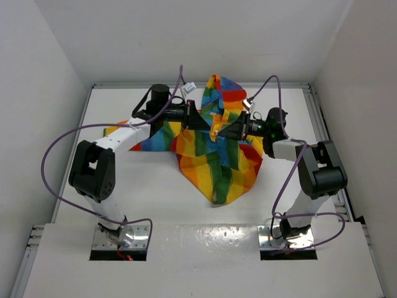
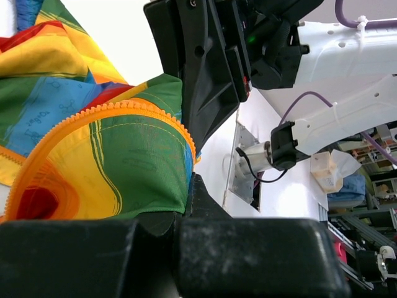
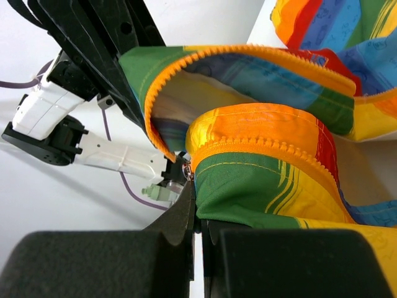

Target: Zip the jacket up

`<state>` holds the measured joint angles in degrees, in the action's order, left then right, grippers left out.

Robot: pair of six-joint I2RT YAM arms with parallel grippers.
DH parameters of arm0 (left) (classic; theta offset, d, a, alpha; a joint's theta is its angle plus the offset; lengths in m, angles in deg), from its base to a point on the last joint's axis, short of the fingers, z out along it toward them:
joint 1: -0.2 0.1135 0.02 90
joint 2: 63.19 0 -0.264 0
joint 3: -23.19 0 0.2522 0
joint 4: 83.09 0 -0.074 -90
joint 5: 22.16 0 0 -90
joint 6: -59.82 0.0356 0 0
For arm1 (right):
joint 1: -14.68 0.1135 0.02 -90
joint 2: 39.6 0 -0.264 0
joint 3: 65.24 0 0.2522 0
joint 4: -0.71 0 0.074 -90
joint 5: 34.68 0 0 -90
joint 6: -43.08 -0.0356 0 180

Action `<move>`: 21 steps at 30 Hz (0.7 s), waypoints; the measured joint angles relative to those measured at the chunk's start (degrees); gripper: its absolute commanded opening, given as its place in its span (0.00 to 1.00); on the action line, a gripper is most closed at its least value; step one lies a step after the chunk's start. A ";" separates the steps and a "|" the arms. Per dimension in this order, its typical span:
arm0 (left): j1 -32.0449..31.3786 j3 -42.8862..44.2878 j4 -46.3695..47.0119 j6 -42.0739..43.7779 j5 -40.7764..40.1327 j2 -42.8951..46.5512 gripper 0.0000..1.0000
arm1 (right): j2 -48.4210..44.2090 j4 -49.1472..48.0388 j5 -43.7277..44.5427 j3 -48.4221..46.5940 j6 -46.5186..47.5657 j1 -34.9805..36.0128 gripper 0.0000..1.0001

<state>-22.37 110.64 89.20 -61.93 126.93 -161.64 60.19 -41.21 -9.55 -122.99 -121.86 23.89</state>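
**Surroundings only**

Table (image 1: 155, 186) was white, w/ metal rail (image 1: 319, 121) along its right edge; plain white walls (image 1: 37, 74) stood on 3 sides. Left wrist view showed bkgd clutter: cream box (image 2: 325, 171) just beside blue obj. (image 2: 355, 186), dark shelving (image 2: 363, 233) below.

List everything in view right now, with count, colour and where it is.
jacket: one, rainbow-striped, bunched mid-table, held up between both grippers.
zipper: one, orange teeth, open along the jacket's front edges.
table: one, white, under the jacket.
cables: two, purple, looping along the arms.
left gripper: one, black, shut on the jacket near the zipper.
right gripper: one, black, shut on the jacket at the zipper edge.
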 measured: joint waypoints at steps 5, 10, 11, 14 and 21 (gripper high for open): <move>-0.72 0.59 0.59 -0.72 0.00 -0.61 0.00 | 0.02 -2.01 0.17 -0.02 -0.59 0.04 0.00; -0.70 0.81 2.80 -2.99 0.00 -1.75 0.00 | 0.02 -2.91 0.17 -0.02 -0.96 0.17 0.00; -0.70 0.81 3.45 -3.56 0.02 -1.99 0.00 | 0.02 -2.99 0.17 -0.02 -1.03 0.26 0.00; -0.68 0.81 4.83 -4.98 0.00 -2.51 0.00 | 0.02 -3.17 0.20 -0.02 -1.22 0.37 0.00; -0.28 0.81 7.78 -8.15 -0.07 -3.06 0.00 | 0.02 -4.24 0.17 -0.02 -1.55 0.44 0.00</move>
<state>-22.65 111.45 96.98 -70.08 126.86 -164.70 60.21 -45.45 -9.37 -123.01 -123.41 24.33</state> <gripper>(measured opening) 0.019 0.009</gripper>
